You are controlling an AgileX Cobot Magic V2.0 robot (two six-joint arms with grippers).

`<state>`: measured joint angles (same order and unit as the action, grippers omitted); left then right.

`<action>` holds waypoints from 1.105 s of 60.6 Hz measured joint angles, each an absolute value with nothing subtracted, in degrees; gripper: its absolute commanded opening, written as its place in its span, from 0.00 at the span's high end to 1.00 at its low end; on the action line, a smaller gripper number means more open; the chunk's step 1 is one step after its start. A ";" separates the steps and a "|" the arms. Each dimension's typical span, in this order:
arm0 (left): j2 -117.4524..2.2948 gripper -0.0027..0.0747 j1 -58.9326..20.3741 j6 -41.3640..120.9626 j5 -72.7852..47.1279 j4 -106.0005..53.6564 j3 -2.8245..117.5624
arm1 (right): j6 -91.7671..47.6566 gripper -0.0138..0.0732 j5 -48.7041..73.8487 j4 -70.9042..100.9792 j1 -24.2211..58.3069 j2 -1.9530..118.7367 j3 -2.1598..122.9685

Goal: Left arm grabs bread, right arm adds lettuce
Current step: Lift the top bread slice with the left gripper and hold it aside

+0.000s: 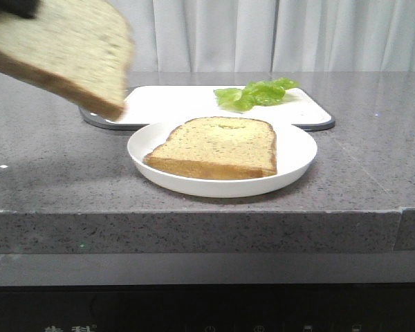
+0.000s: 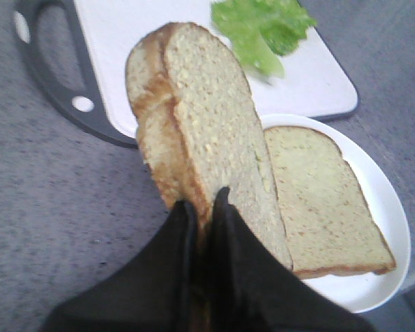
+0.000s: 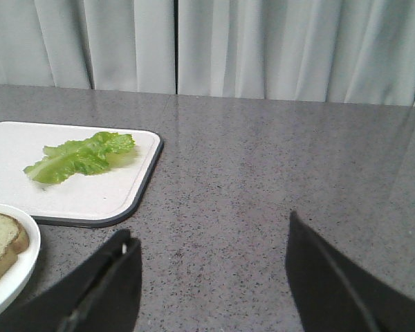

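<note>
bread (image 2: 207, 131) is up in the air in my left gripper (image 2: 204, 207), over the counter (image 1: 55, 173) beside the white plate (image 1: 297, 155), tilted, pinched only at its bottom crust edge. my left jaws are nearly closed on that crust, a thin grip on a big floppy slice. that's the worry: held so low, it could sag, tear at the crust or swing out and drop onto the plate before the greens go on. my right gripper (image 3: 211, 277) hangs spread wide and empty above bare counter, well apart from the lettuce (image 3: 79, 158). if it comes in shallow it may just shove those glossy leaves across the board. on the plate: one thinner slice (image 1: 218, 146), lying flat, nothing on it. on the white cutting board (image 1: 173, 100) behind the plate: only the lettuce, toward its right side.
</note>
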<state>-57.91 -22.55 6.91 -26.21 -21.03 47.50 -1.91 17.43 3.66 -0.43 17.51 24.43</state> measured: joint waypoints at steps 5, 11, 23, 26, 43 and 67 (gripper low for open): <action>-51.89 0.99 -20.91 6.91 -24.38 -19.35 44.25 | -1.91 0.29 17.43 3.66 -0.43 17.51 24.43; -45.12 0.99 -19.32 6.91 -22.32 -17.37 40.08 | -1.91 0.29 17.43 3.66 -0.43 17.51 24.43; -31.86 0.99 -18.60 6.91 -19.93 -12.63 32.78 | -1.91 0.29 17.43 3.66 -0.43 17.51 24.43; -28.58 0.99 -18.52 6.91 -19.49 -12.27 30.62 | -1.91 0.29 17.43 3.66 -0.43 17.51 24.43; -10.77 0.99 -18.52 6.91 -18.25 -10.56 22.52 | -1.91 0.29 17.43 3.66 -0.43 17.87 24.43; -7.38 0.99 -18.52 6.91 -17.83 -10.22 21.24 | -3.75 0.29 17.58 3.56 -0.05 37.08 32.45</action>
